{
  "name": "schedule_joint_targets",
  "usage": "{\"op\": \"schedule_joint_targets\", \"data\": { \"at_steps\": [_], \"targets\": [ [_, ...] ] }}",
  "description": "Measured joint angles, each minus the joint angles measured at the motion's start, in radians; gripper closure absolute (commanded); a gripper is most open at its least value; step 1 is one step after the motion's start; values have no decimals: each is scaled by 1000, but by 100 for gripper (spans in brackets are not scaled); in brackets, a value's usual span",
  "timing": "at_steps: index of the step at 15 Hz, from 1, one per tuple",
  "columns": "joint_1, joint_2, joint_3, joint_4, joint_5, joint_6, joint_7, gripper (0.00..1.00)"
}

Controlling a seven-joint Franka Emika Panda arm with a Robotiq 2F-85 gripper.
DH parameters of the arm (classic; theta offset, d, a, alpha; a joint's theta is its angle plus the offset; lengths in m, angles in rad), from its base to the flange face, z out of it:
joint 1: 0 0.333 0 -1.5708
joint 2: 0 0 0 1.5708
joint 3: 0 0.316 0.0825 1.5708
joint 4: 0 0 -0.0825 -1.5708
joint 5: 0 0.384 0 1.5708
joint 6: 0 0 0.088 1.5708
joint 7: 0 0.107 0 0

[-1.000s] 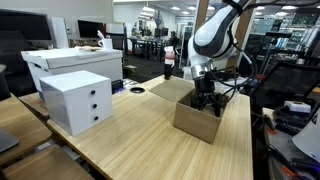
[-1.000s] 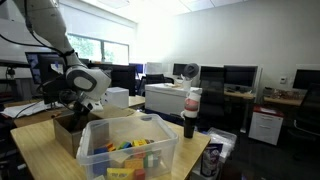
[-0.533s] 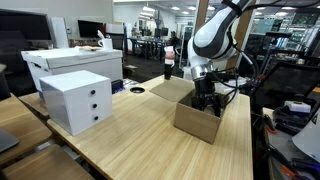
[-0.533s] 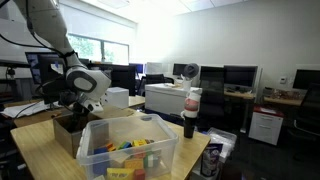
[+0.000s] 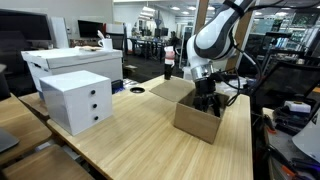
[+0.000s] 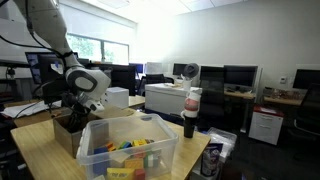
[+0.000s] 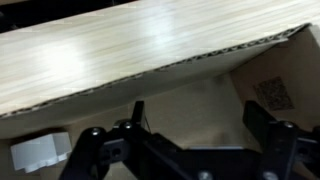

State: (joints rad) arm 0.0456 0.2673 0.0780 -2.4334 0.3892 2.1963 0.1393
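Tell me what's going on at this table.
The robot arm's gripper hangs with open jaws in the mouth of an open cardboard box on the wooden table, gripping nothing. The wrist view shows a small white object inside the box. A white drawer unit stands apart nearby.

Readable text: none
Cardboard box (image 7: 205,100), inside wall: square printed code (image 7: 272,93), blurred, not legible
Dark packet (image 6: 212,158), front face: print too small to make out
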Motion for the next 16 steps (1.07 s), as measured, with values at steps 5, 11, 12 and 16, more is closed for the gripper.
{"op": "schedule_joint_targets", "data": {
  "at_steps": [5, 11, 12, 16],
  "targets": [
    [5, 0, 0, -1, -122, 4, -37, 0],
    [21, 0, -4, -5, -267, 35, -37, 0],
    [25, 0, -6, -6, -293, 46, -37, 0],
    [26, -1, -11, -9, -366, 74, -36, 0]
  ]
}}
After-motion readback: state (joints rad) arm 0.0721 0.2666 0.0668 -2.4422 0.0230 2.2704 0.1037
